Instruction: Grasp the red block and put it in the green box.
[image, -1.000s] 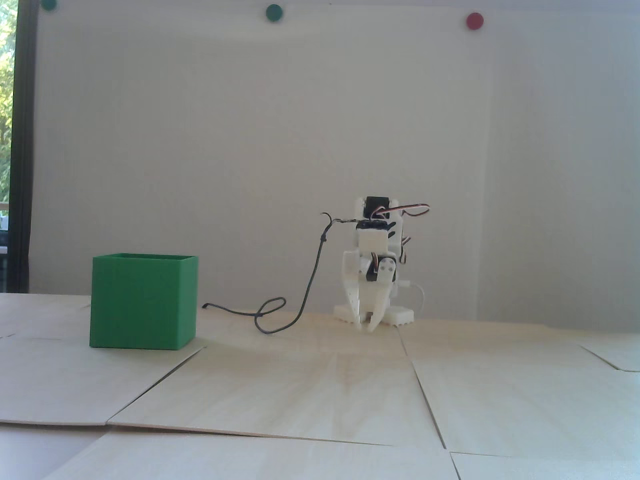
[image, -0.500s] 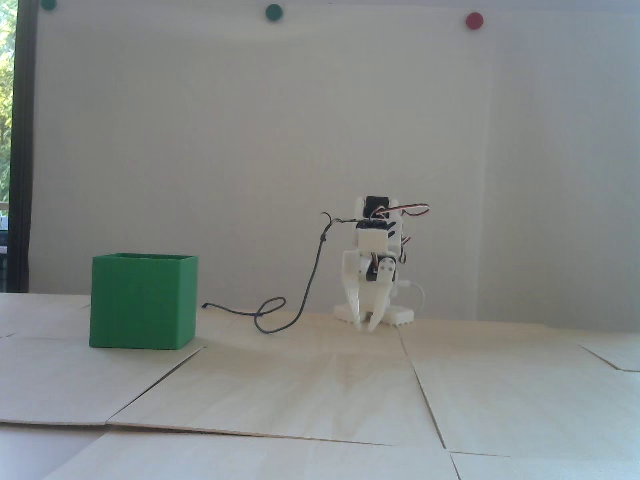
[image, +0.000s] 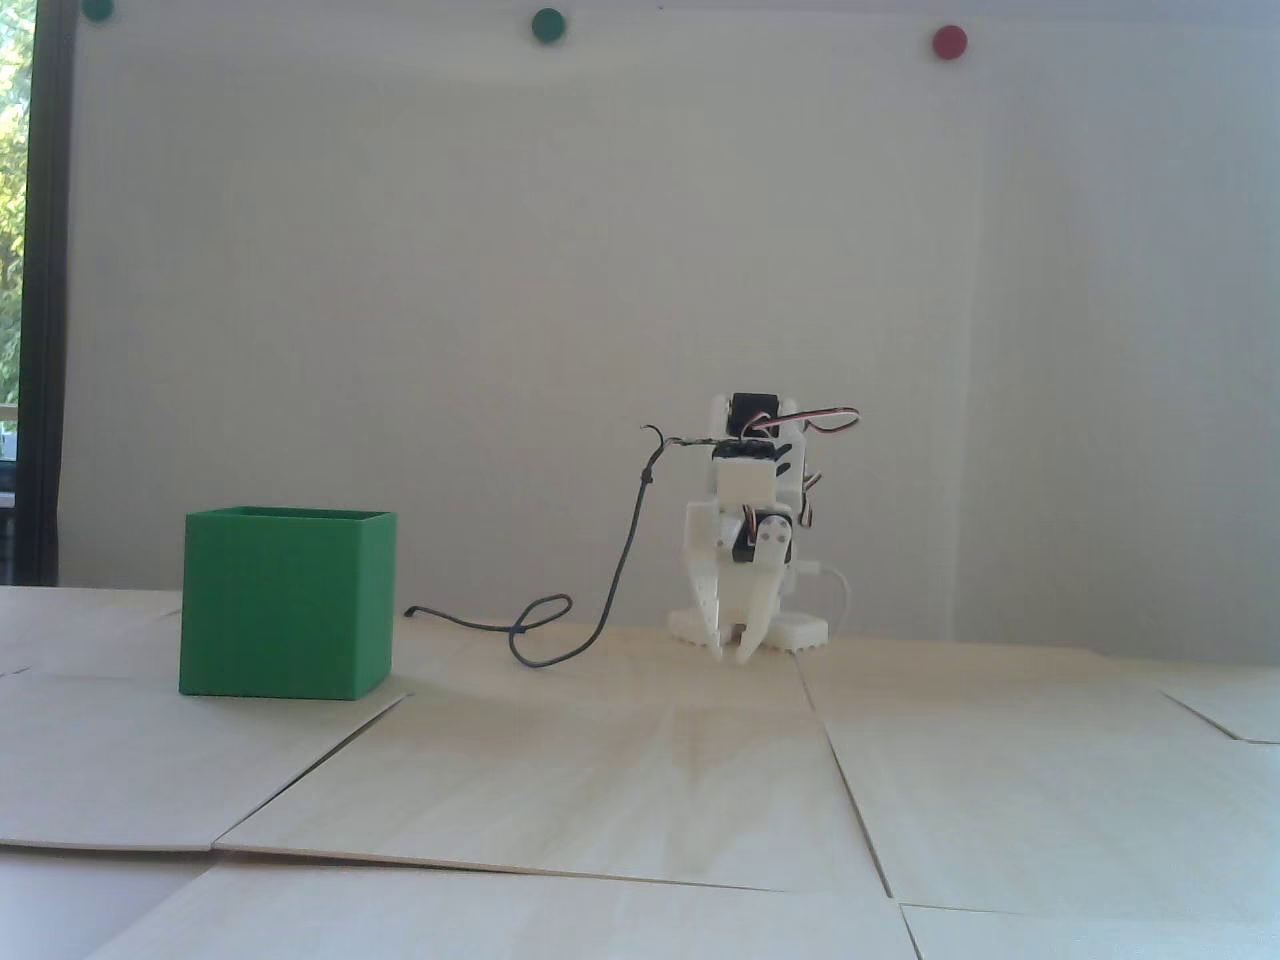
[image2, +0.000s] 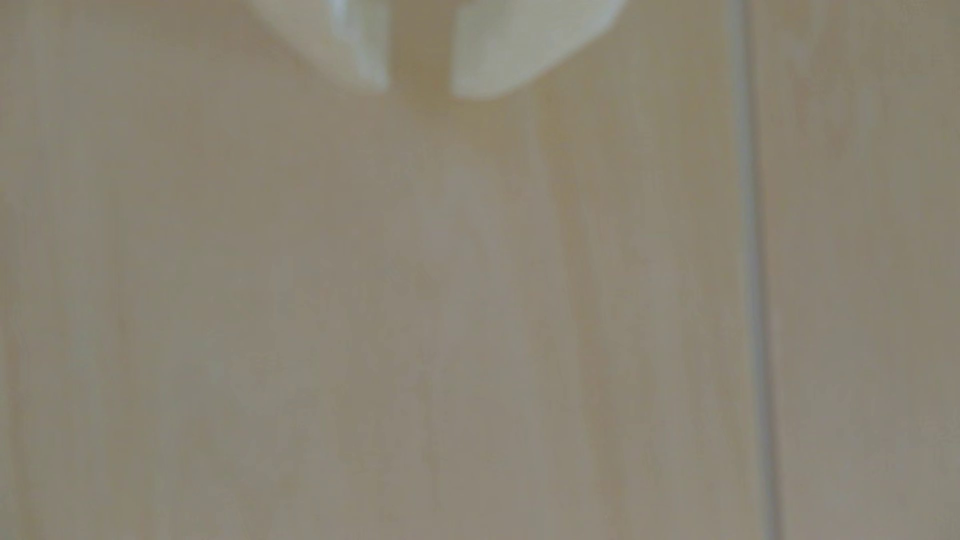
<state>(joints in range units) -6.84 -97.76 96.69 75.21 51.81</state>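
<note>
Red block: not seen in either view. Green box (image: 285, 605), cube-shaped and open-topped with faintly ribbed plastic walls, is recorded at the left of the fixed view on pale wooden panels (image: 560, 780); it is not shown in the wrist view. White gripper (image: 732, 652) is folded low at centre, tips pointing down, well apart from the box. Fingertips (image2: 363, 57) are seen slightly parted in the blurred wrist view, nothing between them, above a panel seam (image2: 753, 311). A dark cable (image: 600, 610) loops before a white wall (image: 500, 250).
</note>
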